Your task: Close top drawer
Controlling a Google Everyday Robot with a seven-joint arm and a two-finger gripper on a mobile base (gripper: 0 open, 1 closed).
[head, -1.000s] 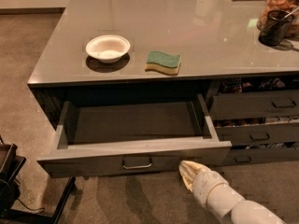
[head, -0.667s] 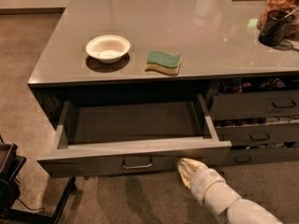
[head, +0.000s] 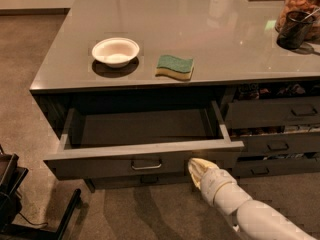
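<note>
The top drawer [head: 145, 160] is a wide dark grey drawer standing pulled far out from under the grey counter; its deep box is empty inside. A small silvery bar handle [head: 146, 164] sits at the centre of its flat front. My gripper [head: 196, 167] comes in from the lower right on a white arm, and its pale tip is against the drawer front, to the right of the handle.
On the counter [head: 200, 39] stand a white bowl [head: 115, 51], a green and yellow sponge [head: 174, 66] and a dark cup [head: 294, 30] at the far right. Narrower dark drawers [head: 272, 114] are stacked to the right. A black base part [head: 10, 194] is on the floor at the lower left.
My gripper has moved a little forward, pushing the drawer in a little. The drawer still stands far out.
</note>
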